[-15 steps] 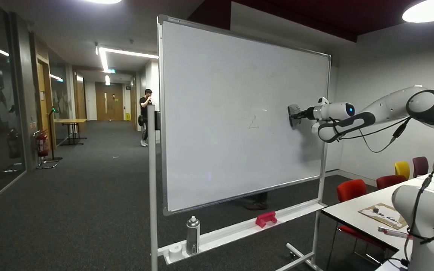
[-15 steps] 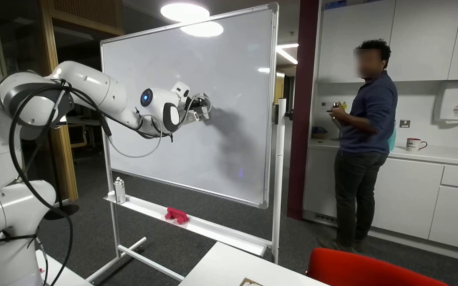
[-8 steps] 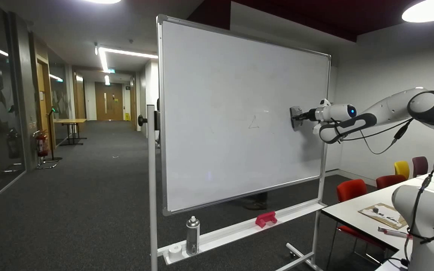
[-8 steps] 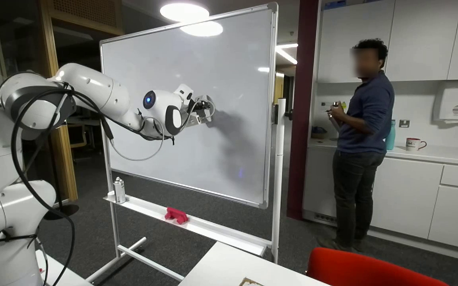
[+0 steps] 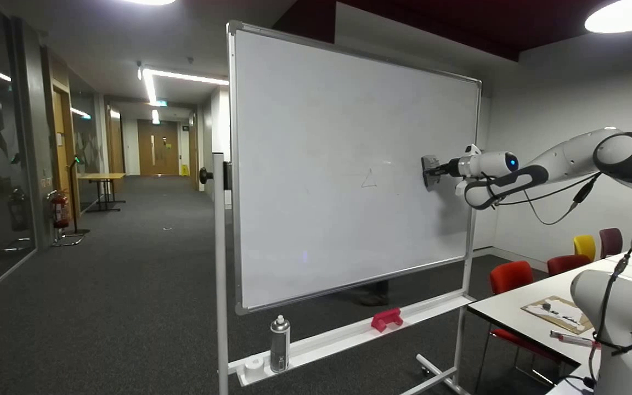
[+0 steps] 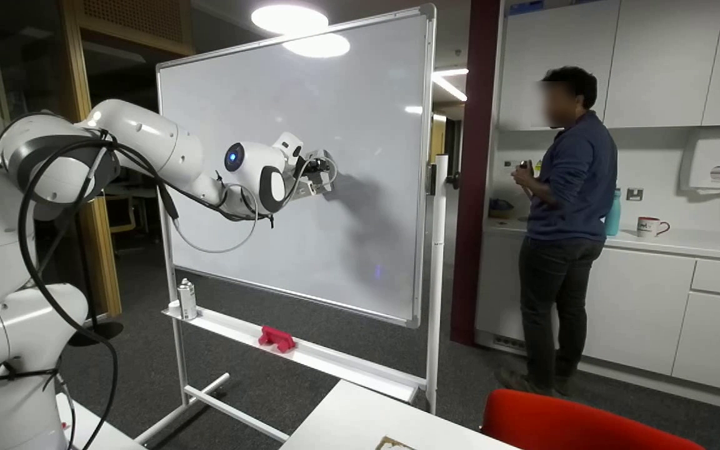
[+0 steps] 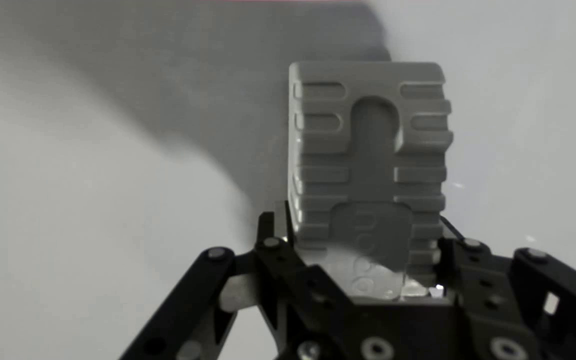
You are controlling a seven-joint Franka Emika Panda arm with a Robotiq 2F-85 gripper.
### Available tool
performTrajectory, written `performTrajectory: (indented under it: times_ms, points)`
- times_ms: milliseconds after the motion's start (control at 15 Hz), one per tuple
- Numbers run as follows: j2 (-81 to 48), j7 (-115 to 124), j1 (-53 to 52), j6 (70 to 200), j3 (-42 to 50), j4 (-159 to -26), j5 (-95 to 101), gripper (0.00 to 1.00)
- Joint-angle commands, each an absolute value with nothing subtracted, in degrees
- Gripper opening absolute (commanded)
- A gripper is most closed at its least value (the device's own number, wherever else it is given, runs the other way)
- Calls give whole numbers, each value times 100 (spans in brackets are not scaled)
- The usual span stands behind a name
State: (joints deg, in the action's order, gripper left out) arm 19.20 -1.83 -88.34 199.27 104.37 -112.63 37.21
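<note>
Jaws squeeze grey ribbed plastic block [image 7: 373, 175] from both sides, near one end. Block right up by big white metal-edged board [image 5: 338, 137]; cannot tell if touching. Dark shadow [image 7: 208, 95] on board beside block. Small thin triangle drawing [image 5: 369, 180] on board, well apart from block. Below board, on long white tray [image 6: 354, 372]: bright red plastic piece [image 6: 277, 338], tall silver spray can [image 5: 280, 345], small white round thing [image 5: 254, 366].
</note>
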Motion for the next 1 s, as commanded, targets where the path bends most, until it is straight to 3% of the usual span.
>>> performTrajectory:
  times_ms: [0, 400, 467, 933]
  points:
    - [1598, -557, -8913, 19927, 10313, -11530, 3768, 35]
    - [1422, -1018, -8859, 19924, 10059, -11786, 3757, 35]
    - [1519, -807, -8830, 19924, 10193, -11673, 3755, 60]
    - [1470, -826, -8817, 19924, 10166, -11715, 3756, 60]
